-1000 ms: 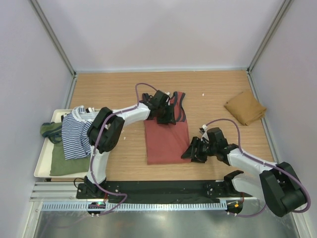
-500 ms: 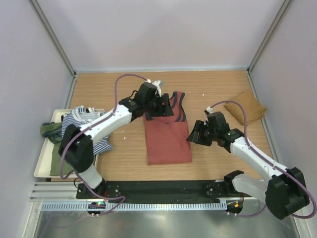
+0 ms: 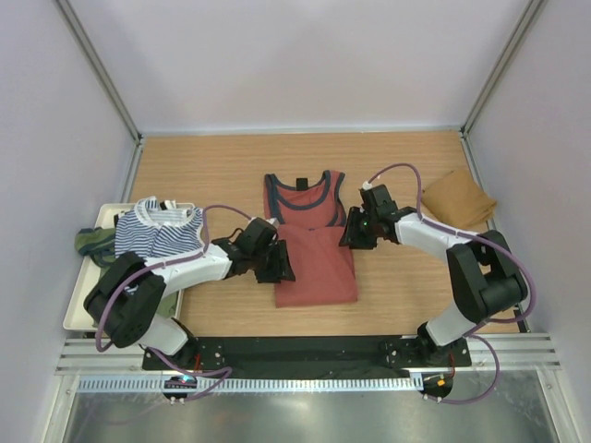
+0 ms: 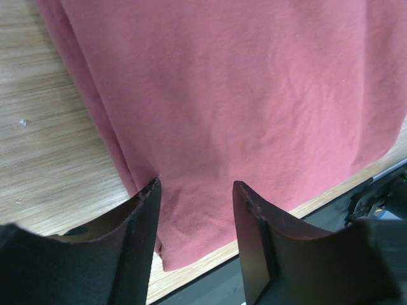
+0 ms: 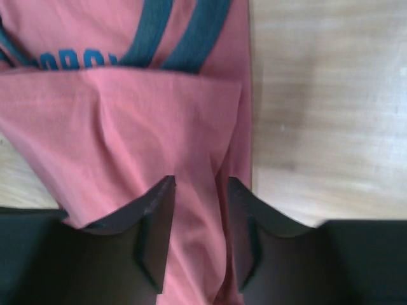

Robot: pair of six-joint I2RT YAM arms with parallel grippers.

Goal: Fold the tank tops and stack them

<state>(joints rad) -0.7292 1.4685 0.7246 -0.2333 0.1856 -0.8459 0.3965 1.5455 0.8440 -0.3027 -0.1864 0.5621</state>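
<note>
The rust-red tank top (image 3: 312, 263) lies in the middle of the table. Its navy-trimmed straps (image 3: 305, 196) point away, and a folded layer covers the chest. My left gripper (image 3: 280, 263) is open at the top's left edge, and its fingers (image 4: 143, 216) straddle red cloth (image 4: 241, 95) near the corner. My right gripper (image 3: 349, 233) is open low over the right edge, with red cloth (image 5: 127, 127) running under both fingers (image 5: 159, 216). The left gripper (image 4: 196, 184) and right gripper (image 5: 200, 179) pinch nothing. The folded tan-brown tank top (image 3: 455, 198) lies at the back right.
A white tray (image 3: 78, 314) at the left holds the navy-white striped tank top (image 3: 157, 233) and the olive green one (image 3: 97, 243). A black rail (image 3: 305, 349) runs along the table's near edge. Grey walls close in the table's left, back and right sides.
The left gripper swung from the top's strap end back to its near left edge. The right gripper moved away to the right edge. The strap end now lies spread flat.
</note>
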